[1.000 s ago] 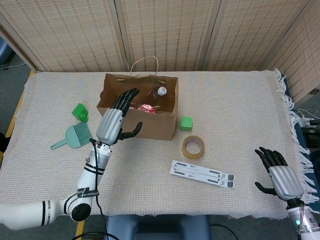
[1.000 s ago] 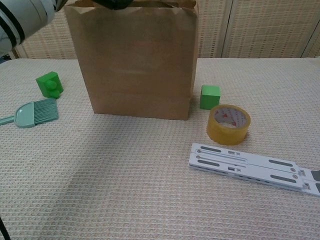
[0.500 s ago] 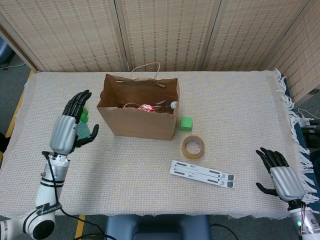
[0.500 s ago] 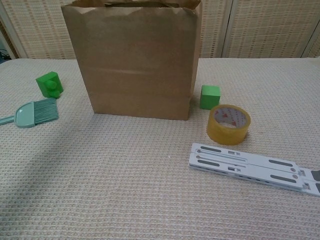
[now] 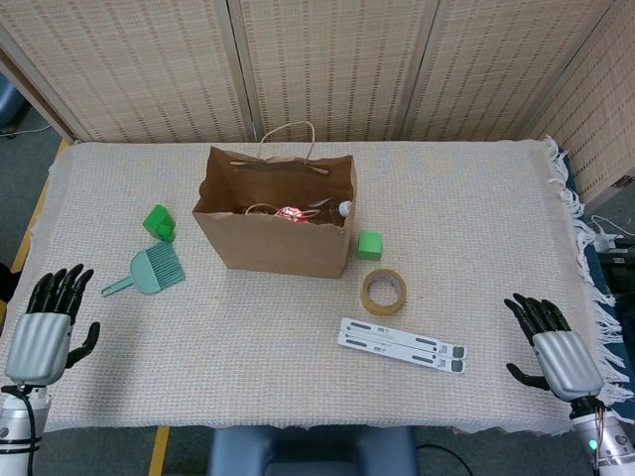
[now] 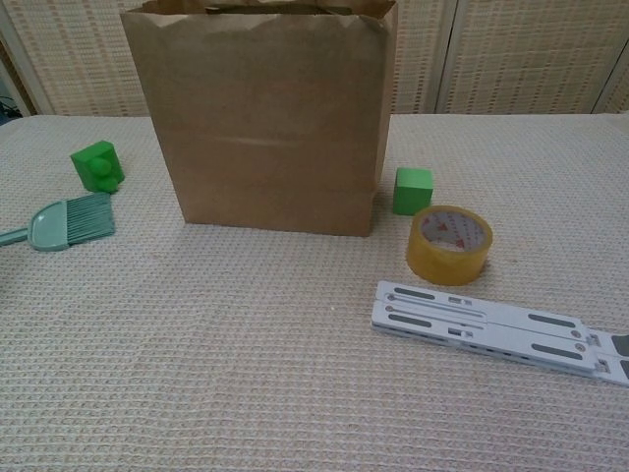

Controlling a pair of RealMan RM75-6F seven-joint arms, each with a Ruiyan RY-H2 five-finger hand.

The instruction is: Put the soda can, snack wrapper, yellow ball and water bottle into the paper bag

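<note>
Two robot hands are at the near corners of the counter (image 5: 476, 208) as we look down on a paper bag (image 5: 283, 243) that appears already packed. We see the left robot hand (image 5: 45, 327) at the near-left edge and the right robot hand (image 5: 556, 347) at the near-right edge, each with fingers spread apart and holding nothing; neither shows in the chest view.

We find the bag standing upright toward the far middle of the counter, its mouth open to the ceiling and its long side running left to right. Inside it we make out the water bottle (image 5: 332, 209) lying tilted with its white cap toward the right wall, and a red-and-white item we take for the soda can (image 5: 290, 214). We cannot make out the snack wrapper or the yellow ball from either camera; neither lies on the cloth outside the bag, so we judge they are down in it and the task is at or near its end.

We place the bag forward and to the right of the left robot hand, forward and to the left of the right one, and well apart from both. We judge the left somewhat nearer.

Around the bag we see a green block (image 5: 158, 221), a green hand brush (image 5: 149, 272), a green cube (image 5: 369, 244), a roll of tan tape (image 5: 383, 291) and a flat white folding stand (image 5: 402, 344). We can see red printing inside the tape's core in the chest view, but it is too small to read; we find no other legible writing.
</note>
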